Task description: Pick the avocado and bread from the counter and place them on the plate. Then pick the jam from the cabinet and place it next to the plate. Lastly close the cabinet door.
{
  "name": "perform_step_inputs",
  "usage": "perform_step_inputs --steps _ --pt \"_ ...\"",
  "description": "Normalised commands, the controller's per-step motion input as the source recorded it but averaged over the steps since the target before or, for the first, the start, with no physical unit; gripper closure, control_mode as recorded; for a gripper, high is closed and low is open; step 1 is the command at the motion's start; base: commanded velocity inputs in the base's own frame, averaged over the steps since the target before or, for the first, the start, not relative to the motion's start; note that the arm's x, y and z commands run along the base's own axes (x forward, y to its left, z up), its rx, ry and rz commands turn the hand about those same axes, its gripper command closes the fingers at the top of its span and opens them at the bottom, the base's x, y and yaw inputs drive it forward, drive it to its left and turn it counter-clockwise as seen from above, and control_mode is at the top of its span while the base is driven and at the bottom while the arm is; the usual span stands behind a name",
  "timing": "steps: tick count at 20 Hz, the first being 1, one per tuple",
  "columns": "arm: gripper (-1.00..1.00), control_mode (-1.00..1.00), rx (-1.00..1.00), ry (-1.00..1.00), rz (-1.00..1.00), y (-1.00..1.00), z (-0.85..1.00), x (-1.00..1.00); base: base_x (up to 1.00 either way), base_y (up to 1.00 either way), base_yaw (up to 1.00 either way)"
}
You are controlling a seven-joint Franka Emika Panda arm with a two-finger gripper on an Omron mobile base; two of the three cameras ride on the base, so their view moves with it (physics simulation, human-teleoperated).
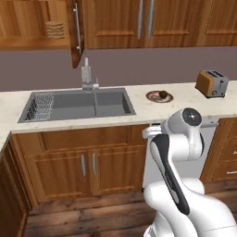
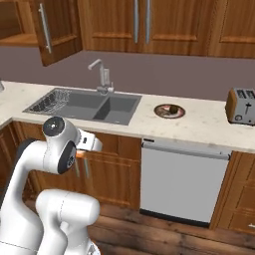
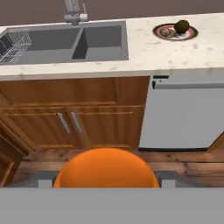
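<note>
Two small pieces of food lie on the round plate [image 3: 175,32] on the beige, brown-flecked stone desk [image 1: 185,109]: the dark olive-green avocado [image 3: 182,26], a smooth ball, and the brown lumpy bread [image 3: 166,32], an oval piece just beside it. The plate is flat, with a red and black rim and a dark pattern on white. It sits well to the right of the grey steel sink [image 1: 78,104], a two-basin sink with a wire rack [image 1: 39,104] in its left basin and a silver faucet [image 1: 87,76] behind it.

A boxy toaster [image 1: 212,83] with brown sides and a silver front stands further right on the desk. Below the desk are panelled brown wood doors with short silver handles and a flat pale dishwasher front [image 2: 181,179].

Above, the cabinet [image 1: 144,23] is brown panelled wood with long vertical silver bar handles. The cabinet door [image 1: 77,31] stands swung out over the sink, its bar handle facing right in the left base view.

In the hand view, the hand [image 3: 106,179] holds a smooth, rounded orange thing [image 3: 106,168], the jam by its place in the task, clamped between its fingers, whose grey sides show at either edge of it. It is held low, in front of the wood doors under the sink, well apart from the plate.
</note>
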Motion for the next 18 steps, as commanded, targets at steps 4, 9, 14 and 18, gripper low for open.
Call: perform_step_inputs --steps 4,9,14,18 --pt "1.0 1.0 0.0 0.0 0.0 0.0 0.0 0.0 0.14 -0.64 0.0" --pt "1.0 1.0 0.0 0.0 0.0 0.0 0.0 0.0 0.32 -0.5 0.0" --pt "1.0 1.0 0.0 0.0 0.0 0.0 0.0 0.0 0.52 -0.34 0.0" --pt "1.0 1.0 0.0 0.0 0.0 0.0 0.0 0.0 0.45 -0.28 0.0"
